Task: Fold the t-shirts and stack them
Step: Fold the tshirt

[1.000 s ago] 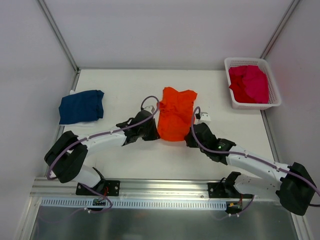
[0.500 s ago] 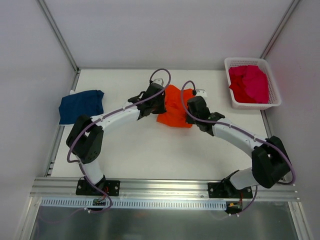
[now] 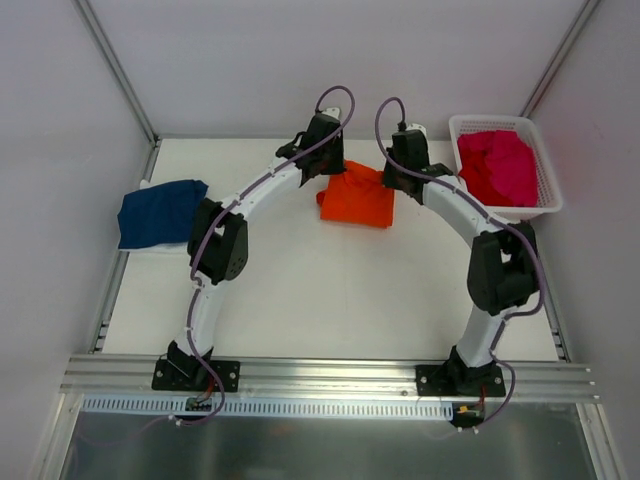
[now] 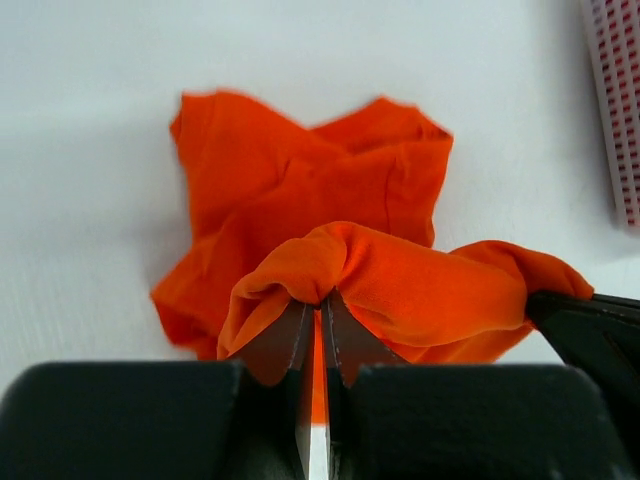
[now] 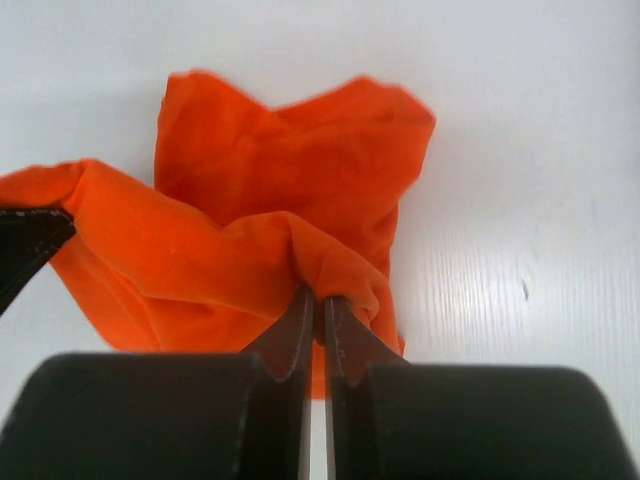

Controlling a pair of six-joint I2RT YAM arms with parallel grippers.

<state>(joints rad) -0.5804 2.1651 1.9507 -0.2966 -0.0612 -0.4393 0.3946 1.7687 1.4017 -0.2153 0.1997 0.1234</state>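
Orange t-shirt [image 3: 358, 200] | left jaws clenched on its edge | right jaws clenched on its edge

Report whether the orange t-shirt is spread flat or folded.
Mid-fold, not flat: the left gripper and right gripper each pinch a raised edge of the orange t-shirt, doubled over its rumpled rest on the table.

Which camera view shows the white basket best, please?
The top external view: the whole white basket shows at the far right, with magenta-pink t-shirts heaped in it. The left wrist view shows only a strip of the basket at its right edge. The right wrist view shows none of it.
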